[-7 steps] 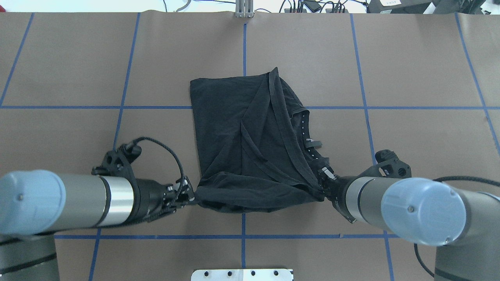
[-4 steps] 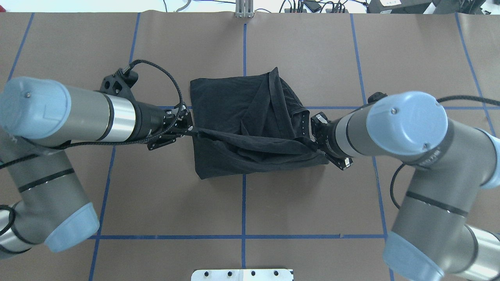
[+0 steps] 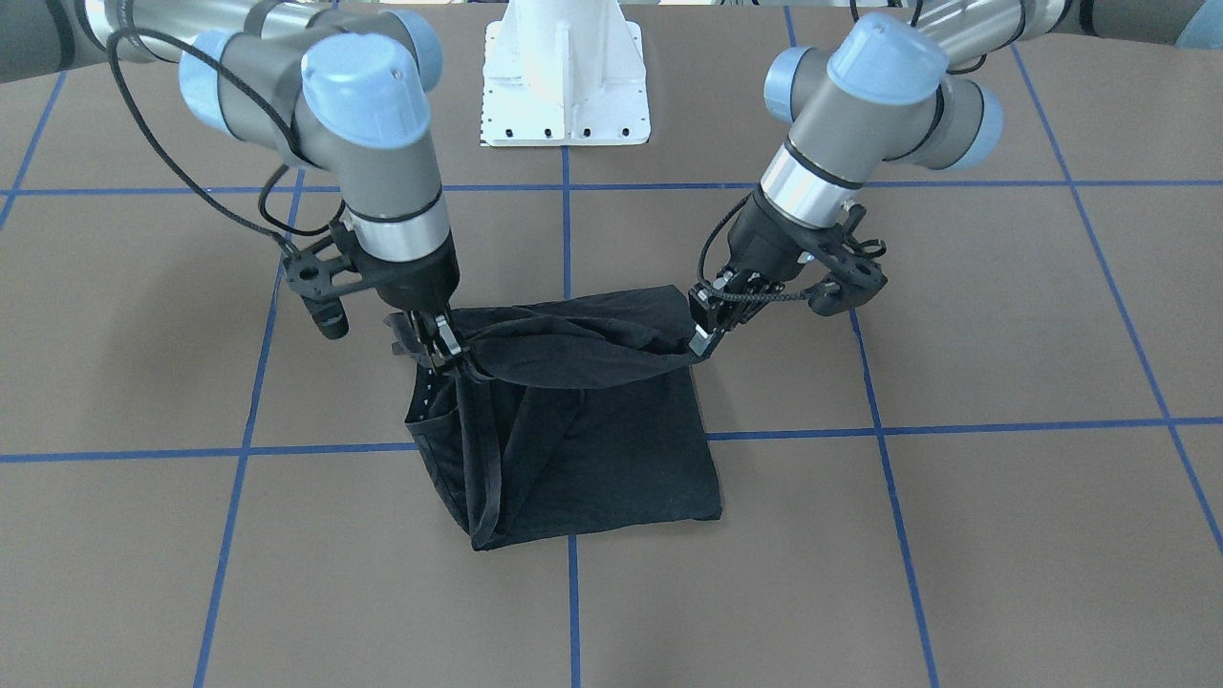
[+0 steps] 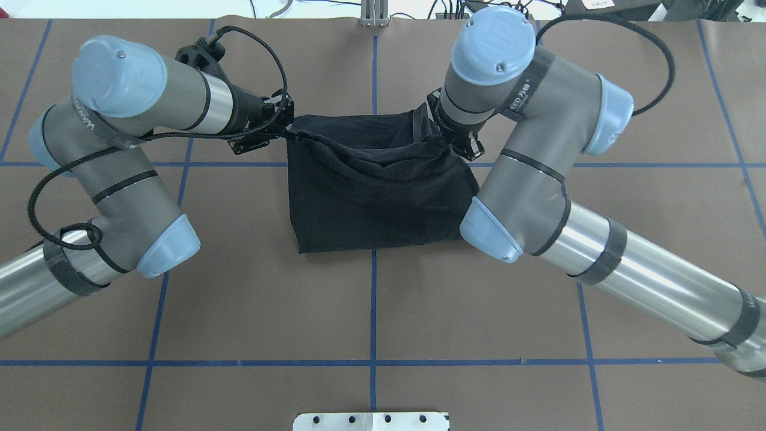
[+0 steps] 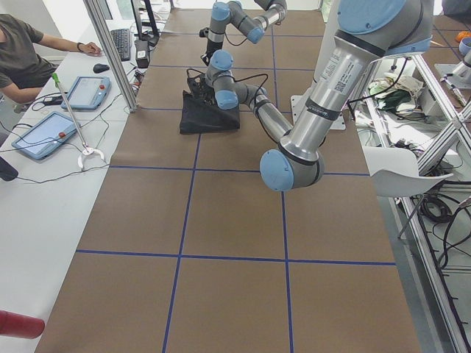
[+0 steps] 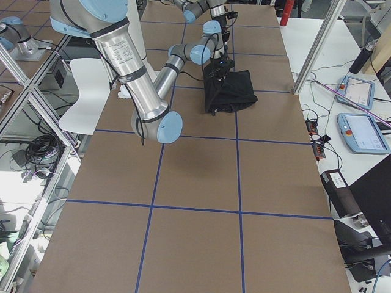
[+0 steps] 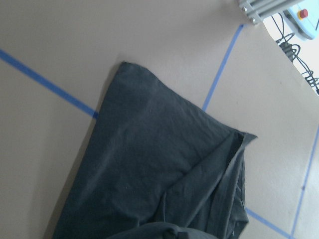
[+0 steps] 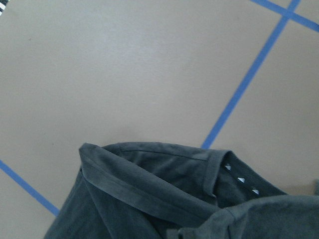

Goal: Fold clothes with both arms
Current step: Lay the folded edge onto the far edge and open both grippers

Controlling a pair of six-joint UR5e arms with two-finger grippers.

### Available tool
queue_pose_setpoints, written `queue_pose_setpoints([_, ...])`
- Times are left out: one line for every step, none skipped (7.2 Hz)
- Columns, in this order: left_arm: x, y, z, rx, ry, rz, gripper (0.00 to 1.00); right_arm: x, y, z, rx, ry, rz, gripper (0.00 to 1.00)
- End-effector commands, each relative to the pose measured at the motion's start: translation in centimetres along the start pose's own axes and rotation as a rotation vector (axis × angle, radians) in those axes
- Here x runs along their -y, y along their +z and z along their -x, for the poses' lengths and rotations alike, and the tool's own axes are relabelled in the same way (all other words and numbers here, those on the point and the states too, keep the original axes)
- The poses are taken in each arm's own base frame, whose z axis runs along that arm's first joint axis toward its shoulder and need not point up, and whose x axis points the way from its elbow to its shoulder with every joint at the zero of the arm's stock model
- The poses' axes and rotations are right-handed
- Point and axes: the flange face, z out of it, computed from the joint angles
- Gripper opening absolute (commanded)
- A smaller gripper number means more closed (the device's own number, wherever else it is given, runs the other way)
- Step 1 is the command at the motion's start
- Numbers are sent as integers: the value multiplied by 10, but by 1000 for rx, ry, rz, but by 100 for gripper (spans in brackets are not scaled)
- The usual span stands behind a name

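Observation:
The black T-shirt (image 4: 377,197) lies half folded on the brown table, its logo print hidden. My left gripper (image 4: 289,130) is shut on one corner of the shirt's raised edge. My right gripper (image 4: 447,139) is shut on the other corner. The edge hangs stretched between them high above the shirt's middle. In the front view the left gripper (image 3: 700,341) is on the right, the right gripper (image 3: 442,352) on the left, and the shirt (image 3: 583,459) spreads below. The left wrist view shows the flat shirt (image 7: 154,174). The right wrist view shows its collar (image 8: 149,184).
The white base plate (image 4: 371,421) sits at the table's near edge. An aluminium post (image 4: 374,15) stands at the far edge. Blue tape lines (image 4: 373,299) cross the brown table. A side table with tablets (image 5: 44,132) and a seated person runs along the far side.
Both grippers have carried the shirt's near edge away from the robot, to above the shirt's middle. The edge is still held in the air.

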Motion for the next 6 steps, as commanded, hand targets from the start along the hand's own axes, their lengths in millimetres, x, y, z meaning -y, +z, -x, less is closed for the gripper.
queue_pose_setpoints([71, 63, 3, -20, 11, -59, 21, 41, 75, 79, -9, -86, -24, 43])
queue_pose_setpoints([118, 75, -23, -16, 0, -124, 47, 52, 93, 118, 0, -89, -31, 76])
queue_pose_setpoints([147, 75, -26, -4, 80, -156, 99, 57, 104, 137, 34, -133, -29, 100])
queue_pose_setpoints([152, 70, -29, -9, 91, -163, 100, 57, 84, 152, 63, -160, -27, 100])
queue_pose_setpoints([153, 69, -29, -12, 93, -161, 100, 61, 78, 156, 63, -155, -12, 100])
queue_pose_setpoints([156, 54, -38, -31, 100, -148, 100, 70, 72, 155, 60, -148, 28, 100])
